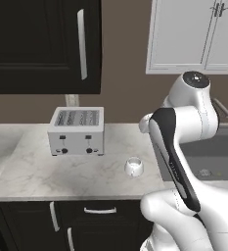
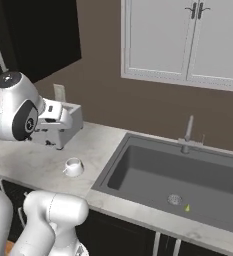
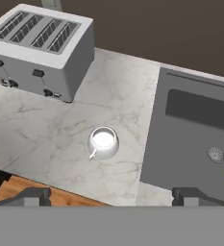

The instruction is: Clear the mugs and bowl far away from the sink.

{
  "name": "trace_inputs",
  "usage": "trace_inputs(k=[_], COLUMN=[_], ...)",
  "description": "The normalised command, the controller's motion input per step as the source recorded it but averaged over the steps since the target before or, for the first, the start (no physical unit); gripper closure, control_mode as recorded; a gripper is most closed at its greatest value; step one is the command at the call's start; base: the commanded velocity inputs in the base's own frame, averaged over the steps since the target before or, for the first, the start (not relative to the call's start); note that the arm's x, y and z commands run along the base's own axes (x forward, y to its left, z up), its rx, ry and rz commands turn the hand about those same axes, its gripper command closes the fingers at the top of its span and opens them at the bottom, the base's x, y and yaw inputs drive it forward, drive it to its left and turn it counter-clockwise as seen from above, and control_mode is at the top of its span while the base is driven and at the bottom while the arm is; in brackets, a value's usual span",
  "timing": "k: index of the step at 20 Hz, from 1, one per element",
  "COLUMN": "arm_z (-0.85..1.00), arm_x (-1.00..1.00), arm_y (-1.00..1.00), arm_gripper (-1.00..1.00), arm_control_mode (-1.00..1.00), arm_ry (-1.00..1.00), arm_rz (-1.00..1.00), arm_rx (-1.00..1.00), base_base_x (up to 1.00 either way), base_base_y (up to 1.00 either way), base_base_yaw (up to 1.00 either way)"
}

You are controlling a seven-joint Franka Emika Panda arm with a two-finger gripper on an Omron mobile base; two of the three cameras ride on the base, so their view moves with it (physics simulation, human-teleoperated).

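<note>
A squat glossy white mug (image 3: pixel 104 142) stands upright on the marble counter (image 3: pixel 46 129), a short way left of the sink (image 3: pixel 195 134). The same mug (image 1: pixel 134 166) (image 2: pixel 73 167) sits near the counter's front edge. My gripper (image 3: pixel 111 197) hangs open high above the counter, its two dark fingertips (image 3: pixel 32 196) wide apart with nothing between them, and the mug lies below and ahead of them. A small yellow-green thing (image 2: pixel 187 207) lies in the sink by the drain, too small to identify. The bowl is out of view.
A silver four-slot toaster (image 3: pixel 41 48) (image 1: pixel 76 130) stands at the back of the counter, left of the mug. The dark sink basin (image 2: pixel 178 180) has a grey faucet (image 2: pixel 188 132) behind it. Dark cabinets hang above the toaster, white ones above the sink.
</note>
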Motion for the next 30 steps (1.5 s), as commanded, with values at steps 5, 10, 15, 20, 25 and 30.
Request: trace_inputs(k=[5, 10, 15, 20, 25, 30], arm_z=[0.00, 0.00, 0.00, 0.00, 0.00, -0.24], arm_x=[0.00, 0.00, 0.00, 0.00, 0.00, 0.00], arm_y=[0.00, 0.00, 0.00, 0.00, 0.00, 0.00], arm_gripper=[-1.00, -1.00, -1.00, -1.00, -1.00, -1.00], arm_control_mode=[1.00, 1.00, 1.00, 1.00, 1.00, -1.00], arm_ry=[0.00, 0.00, 0.00, 0.00, 0.00, 0.01], arm_rz=[0.00, 0.00, 0.00, 0.00, 0.00, 0.00], arm_rx=[0.00, 0.00, 0.00, 0.00, 0.00, 0.09], base_base_x=[-0.08, -0.03, 0.00, 0.00, 0.00, 0.00], base_base_y=[0.00, 0.00, 0.00, 0.00, 0.00, 0.00], base_base_yaw=[0.19, 0.13, 0.06, 0.00, 0.00, 0.00])
